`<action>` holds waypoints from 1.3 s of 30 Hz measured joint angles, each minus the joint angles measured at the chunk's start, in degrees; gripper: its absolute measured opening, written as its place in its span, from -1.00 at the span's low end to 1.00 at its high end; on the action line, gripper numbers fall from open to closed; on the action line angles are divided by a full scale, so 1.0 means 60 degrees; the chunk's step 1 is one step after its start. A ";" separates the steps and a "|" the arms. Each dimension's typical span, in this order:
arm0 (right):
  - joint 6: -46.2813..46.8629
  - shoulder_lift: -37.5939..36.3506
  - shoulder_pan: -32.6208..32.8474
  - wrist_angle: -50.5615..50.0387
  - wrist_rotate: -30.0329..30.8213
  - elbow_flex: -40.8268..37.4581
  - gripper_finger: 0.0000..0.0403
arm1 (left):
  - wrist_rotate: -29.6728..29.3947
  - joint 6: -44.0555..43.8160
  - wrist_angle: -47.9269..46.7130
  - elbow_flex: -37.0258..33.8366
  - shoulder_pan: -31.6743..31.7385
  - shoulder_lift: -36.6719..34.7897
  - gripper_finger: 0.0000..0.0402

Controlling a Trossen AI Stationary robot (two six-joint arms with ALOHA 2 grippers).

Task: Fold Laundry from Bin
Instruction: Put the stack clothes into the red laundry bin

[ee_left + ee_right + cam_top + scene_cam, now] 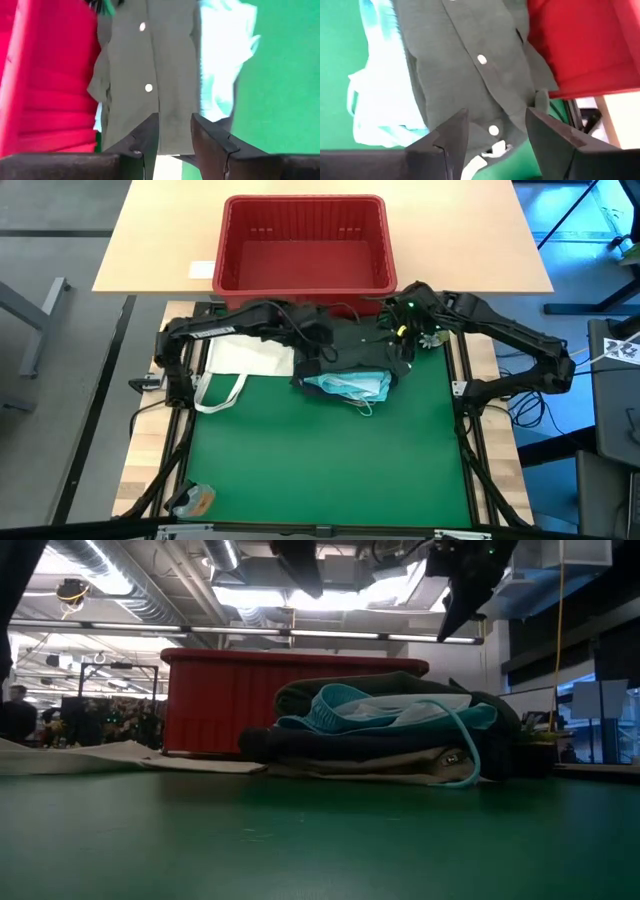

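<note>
Red, slotted and plastic, the rectangular bin (304, 242) sits on the pale wooden table (150, 240), just behind the green mat (330, 450). Laundry (350, 365) lies piled on the mat's far edge: a dark green buttoned shirt (470, 65) over a light turquoise garment (345, 387). Left gripper (175, 132) and right gripper (497, 130) hover above the shirt, fingers parted, grasping nothing.

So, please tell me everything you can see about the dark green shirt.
The dark green shirt is soft matte cloth with a buttoned front; white buttons run along its placket. It lies folded on top of the laundry pile, over the light turquoise garment, on the green mat just in front of the red bin. Both claws, left and right, hover open above it, not touching.
</note>
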 joint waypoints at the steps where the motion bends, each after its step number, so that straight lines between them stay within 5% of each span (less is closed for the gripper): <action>1: 0.0001 0.0001 0.0000 0.0000 -0.0075 0.0000 -0.03 | 0.0151 0.0113 0.0003 0.0002 0.0028 -0.0087 -0.46; 11: 0.0750 -0.0582 -0.0004 0.0091 -0.0996 0.0000 -0.03 | 0.1165 0.0787 -0.0397 -0.0375 0.0372 -0.2148 -0.46; 23: 0.1980 -0.1688 -0.0008 0.0381 -0.0995 0.0004 -0.03 | 0.1207 -0.0501 -0.0269 -0.0565 0.0995 -0.5069 -0.46; 27: 0.2137 -0.1617 -0.0008 0.0852 -0.0998 0.0004 -0.03 | 0.0731 -0.0489 -0.0230 -0.0565 0.0991 -0.5497 -0.46; 35: 0.2142 -0.1513 -0.0011 0.2594 -0.0593 0.0007 -0.03 | -0.1758 -0.0455 0.0279 -0.0565 0.1354 -0.5637 -0.46; 39: 0.2953 -0.1415 0.0054 0.2770 -0.0659 0.0007 -0.03 | -0.0823 -0.0718 0.0567 -0.0565 0.2147 -0.5501 -0.46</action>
